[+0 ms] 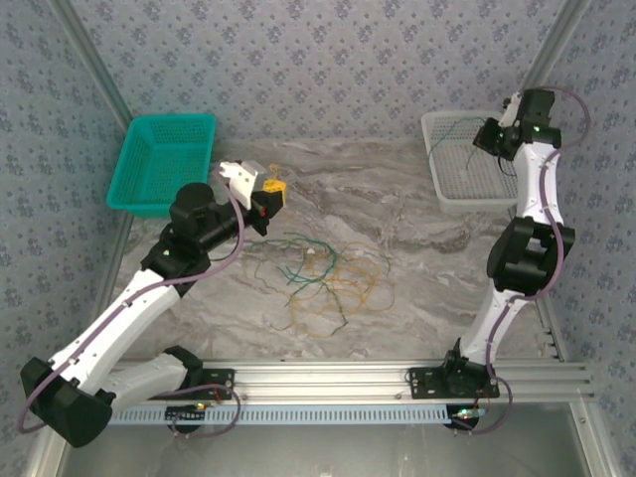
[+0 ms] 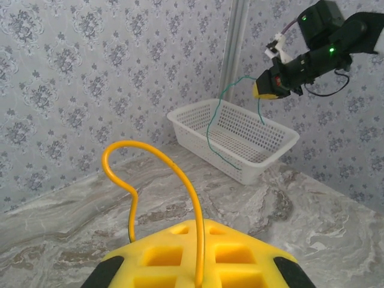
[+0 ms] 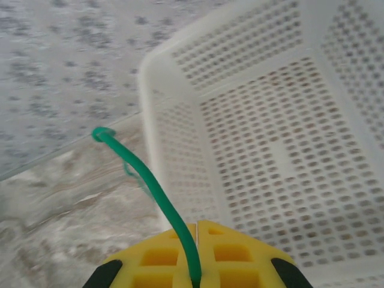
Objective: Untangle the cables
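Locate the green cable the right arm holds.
The green cable is pinched in the right end effector, dangling in a loop over the white basket at the top view's far right, away from the tangle at centre.

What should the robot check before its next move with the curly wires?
1. Right gripper shut on the green cable: ok.
2. Right gripper above the white basket: ok.
3. Left gripper shut on the orange cable: ok.
4. Orange cable free of the pile: cannot tell.
5. Pile untangled: not ok, green and orange strands cross each other.
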